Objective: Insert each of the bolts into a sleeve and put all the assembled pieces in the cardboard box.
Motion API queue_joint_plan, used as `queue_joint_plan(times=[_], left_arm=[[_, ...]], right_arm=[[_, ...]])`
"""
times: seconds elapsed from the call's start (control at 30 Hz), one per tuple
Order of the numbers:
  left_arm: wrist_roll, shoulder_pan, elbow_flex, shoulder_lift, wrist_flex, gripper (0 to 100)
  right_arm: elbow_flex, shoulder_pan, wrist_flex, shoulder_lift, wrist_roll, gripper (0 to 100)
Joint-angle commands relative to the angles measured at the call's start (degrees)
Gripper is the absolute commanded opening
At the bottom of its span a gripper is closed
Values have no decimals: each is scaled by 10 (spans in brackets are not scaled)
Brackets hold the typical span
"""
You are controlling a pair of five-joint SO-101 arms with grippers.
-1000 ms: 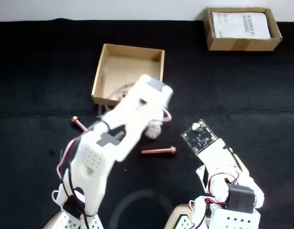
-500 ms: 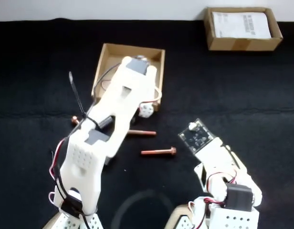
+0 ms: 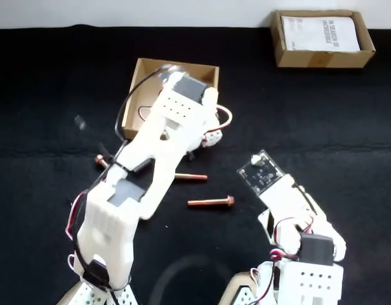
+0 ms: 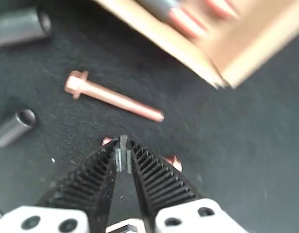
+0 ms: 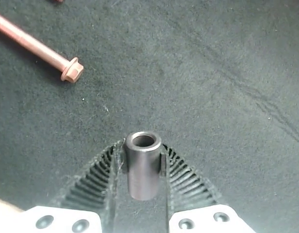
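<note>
**High view.** The left arm (image 3: 159, 149) lies stretched across the table to the near rim of the cardboard box (image 3: 133, 101). It covers most of the box's inside and the head end of a half-covered bolt (image 3: 192, 177). A free bolt (image 3: 211, 202) lies between the arms. If the arm swings low it could roll the half-covered bolt away.

**Left wrist view.** The left gripper (image 4: 123, 147) has its jaws closed tip to tip, with nothing I can make out between them. The copper ends of a bolt under the jaws (image 4: 172, 162) peep out on either side. Coming down with the jaws closed would shove this bolt, not grasp it. Two loose sleeves (image 4: 21, 27) (image 4: 13, 127) and a farther bolt (image 4: 113, 97) lie nearby. The box's contents are blurred copper and grey shapes, too unclear to count.

**Right wrist view.** The right gripper (image 5: 142, 148) clamps a sleeve (image 5: 142, 167) with its bore facing outward. A flanged bolt (image 5: 40, 51) lies well apart from it. The smooth sleeve may pivot or slip back when a bolt presses into it. How deep it sits in the jaws is cut off.
</note>
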State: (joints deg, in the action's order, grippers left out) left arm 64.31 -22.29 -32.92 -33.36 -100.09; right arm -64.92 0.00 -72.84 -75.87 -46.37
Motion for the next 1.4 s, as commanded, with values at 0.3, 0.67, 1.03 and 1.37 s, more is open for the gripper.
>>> queue_joint_plan(times=[0.3,0.67,1.03,1.37], left_arm=[[43,23,0,-94,4,127],[20,15,0,-98,1,230],[-5,28,57,-94,-6,230],[-5,79,56,-101,-4,141]], right_arm=[[8,-5,61,61,-2,7],[8,-6,106,102,-4,7],[8,-6,125,104,-6,7],[8,-6,125,104,-6,7]])
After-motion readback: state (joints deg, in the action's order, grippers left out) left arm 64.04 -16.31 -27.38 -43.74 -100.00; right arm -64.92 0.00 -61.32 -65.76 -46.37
